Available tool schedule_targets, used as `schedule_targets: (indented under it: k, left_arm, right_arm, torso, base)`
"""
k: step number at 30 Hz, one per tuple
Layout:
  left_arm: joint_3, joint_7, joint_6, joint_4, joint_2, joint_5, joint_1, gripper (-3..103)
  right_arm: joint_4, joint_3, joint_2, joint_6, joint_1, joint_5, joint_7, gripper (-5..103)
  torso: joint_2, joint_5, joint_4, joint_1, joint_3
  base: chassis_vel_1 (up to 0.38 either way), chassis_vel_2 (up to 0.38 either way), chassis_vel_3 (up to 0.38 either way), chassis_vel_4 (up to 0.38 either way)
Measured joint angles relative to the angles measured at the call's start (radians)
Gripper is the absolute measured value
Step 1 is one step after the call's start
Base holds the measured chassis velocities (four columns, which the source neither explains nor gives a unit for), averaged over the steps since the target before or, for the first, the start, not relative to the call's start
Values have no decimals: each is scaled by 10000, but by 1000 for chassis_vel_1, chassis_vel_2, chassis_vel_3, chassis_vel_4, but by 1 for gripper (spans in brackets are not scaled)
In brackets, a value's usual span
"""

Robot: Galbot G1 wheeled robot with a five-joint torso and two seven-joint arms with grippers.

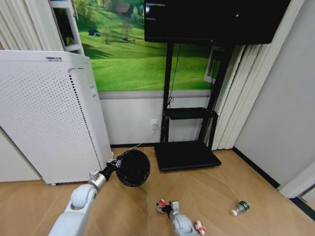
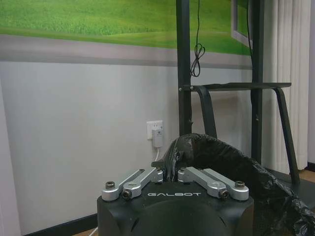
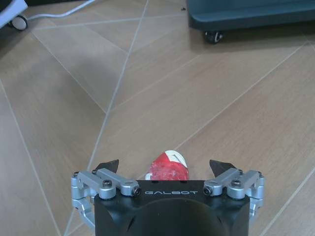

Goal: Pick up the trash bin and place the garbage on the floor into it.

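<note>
The trash bin (image 1: pixel 133 167) sits centre frame, wrapper (image 1: pixel 161 204) below it, bottle (image 1: pixel 240 208) on the floor (image 1: pixel 236 179) lower right.

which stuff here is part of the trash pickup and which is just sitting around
Part of the job: trash bin clamped by the left gripper; red scrap between the open right gripper; crumpled wrapper; bottle; floor.

Just there: air purifier; TV stand.

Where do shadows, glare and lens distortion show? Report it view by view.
Head view: wide-angle bending tilts the air purifier and curtains outward; a small glint on the TV screen. Left wrist view: even light on the wall, no glare where the left gripper pinches the trash bin. Right wrist view: soft shadow on the floor beyond the open right gripper and wrapper.
</note>
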Motion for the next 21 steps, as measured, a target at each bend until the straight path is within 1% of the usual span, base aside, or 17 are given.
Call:
schedule_targets:
  k: [10,19,20,21]
  left_arm:
    - [-56,-13,0,-9,-5,-50,-18,8]
    - [-102,88,0,43,9,-78,-47,8]
    - [-130,119,0,61,11,-88,-53,8]
    - [-150,159,0,72,14,-95,-53,8]
  right_arm:
    - [-417,46,27,-58,97,-91,107,100]
    - [-881,175,235,28,151,-331,119,100]
    - [-957,176,285,97,168,-385,168,102]
    - [-1005,177,331,118,189,-405,196,98]
  torso:
    - [0,0,-2,0,0]
    - [0,1,-2,1,0]
    - [0,0,-2,0,0]
    - [0,1,-2,1,1]
  base:
    - [0,0,0,0]
    - [0,0,0,0]
    - [0,0,0,0]
    - [0,0,0,0]
